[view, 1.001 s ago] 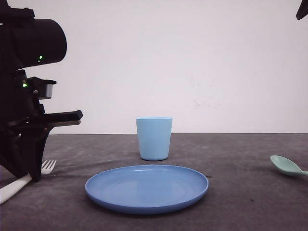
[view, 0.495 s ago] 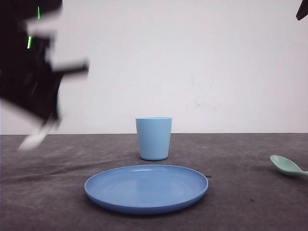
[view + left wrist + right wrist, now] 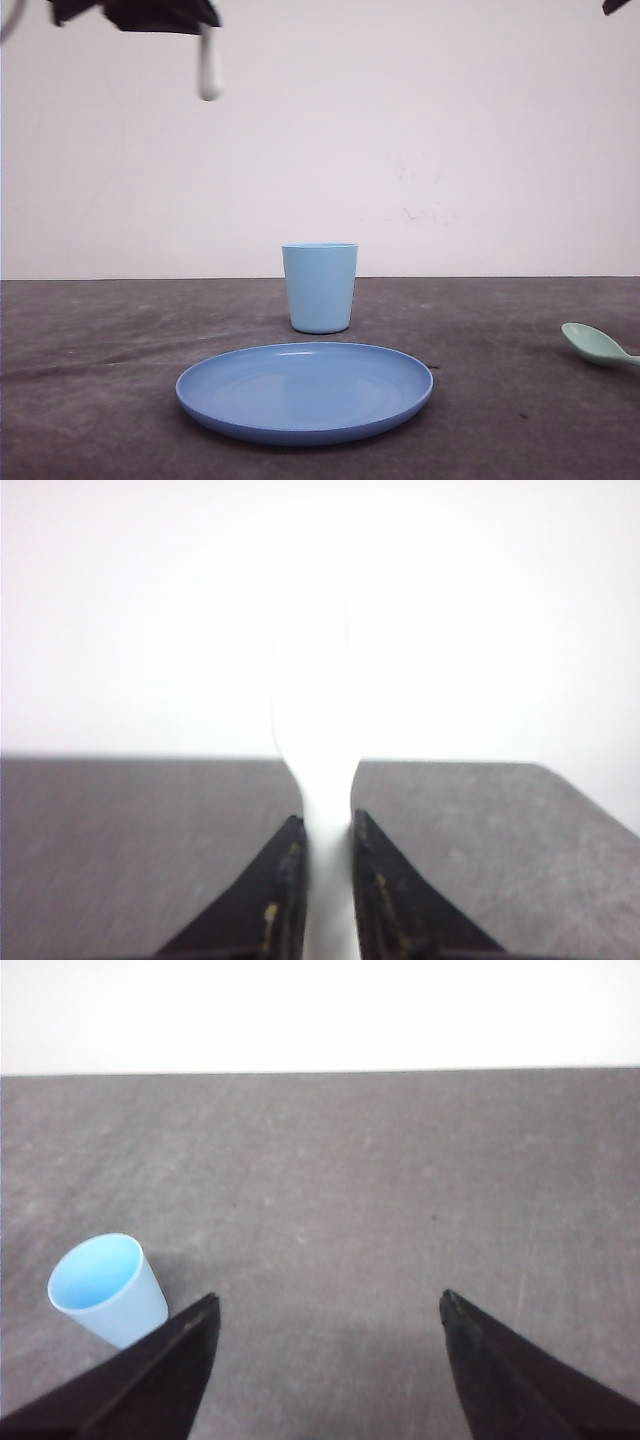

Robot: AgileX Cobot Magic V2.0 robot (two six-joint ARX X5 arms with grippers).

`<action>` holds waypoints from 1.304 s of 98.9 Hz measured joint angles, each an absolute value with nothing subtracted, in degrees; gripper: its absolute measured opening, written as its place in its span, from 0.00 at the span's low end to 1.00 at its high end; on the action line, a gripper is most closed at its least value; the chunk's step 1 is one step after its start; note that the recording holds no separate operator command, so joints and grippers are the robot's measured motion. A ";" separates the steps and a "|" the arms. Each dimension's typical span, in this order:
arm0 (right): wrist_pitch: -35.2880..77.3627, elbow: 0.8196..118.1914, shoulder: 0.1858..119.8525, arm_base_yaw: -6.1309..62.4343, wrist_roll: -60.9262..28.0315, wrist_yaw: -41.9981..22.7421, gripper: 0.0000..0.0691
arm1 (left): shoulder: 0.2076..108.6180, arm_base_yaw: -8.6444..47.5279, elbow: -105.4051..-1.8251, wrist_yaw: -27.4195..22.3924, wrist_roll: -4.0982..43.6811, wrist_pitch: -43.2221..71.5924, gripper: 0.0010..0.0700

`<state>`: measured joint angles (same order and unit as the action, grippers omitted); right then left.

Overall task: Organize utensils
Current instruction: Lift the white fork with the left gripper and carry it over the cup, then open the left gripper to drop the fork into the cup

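Front view: the left gripper [image 3: 205, 30] is very high up, far above the plate [image 3: 305, 392] and off to its left. A white stick hangs down from it. That is the handle of the fork [image 3: 208, 72]. There is one plate, and one cup [image 3: 320, 287] just behind it. There is one spoon [image 3: 598, 345], lying on the table well to the right of the plate. A dark bit of the right arm pokes in high above the spoon.

The fork looks blurry, so I think the arm is moving fast. The fork could swing or slip out and fall a long way, maybe onto the plate or off the table.

Left wrist view: the two black fingers [image 3: 280, 885] squeeze the fork's [image 3: 326, 810] thin neck between them. They hold just a small part of it. The hold is thin, so the fork could twist in there. I count one fork.

Right wrist view: the right gripper [image 3: 328, 1305] has its fingers spread wide with nothing between them. The one cup [image 3: 108, 1288] sits just beside one finger. If this arm drops down now, I think it could knock the cup over.
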<state>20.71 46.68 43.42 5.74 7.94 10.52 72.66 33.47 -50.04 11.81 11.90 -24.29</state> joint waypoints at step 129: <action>24.14 46.68 46.57 8.86 8.64 10.50 0.63 | 103.22 36.62 -56.77 10.55 10.33 -33.56 0.41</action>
<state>24.14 46.68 46.57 8.86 8.64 10.50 103.22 36.62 -56.77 10.55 10.33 -33.56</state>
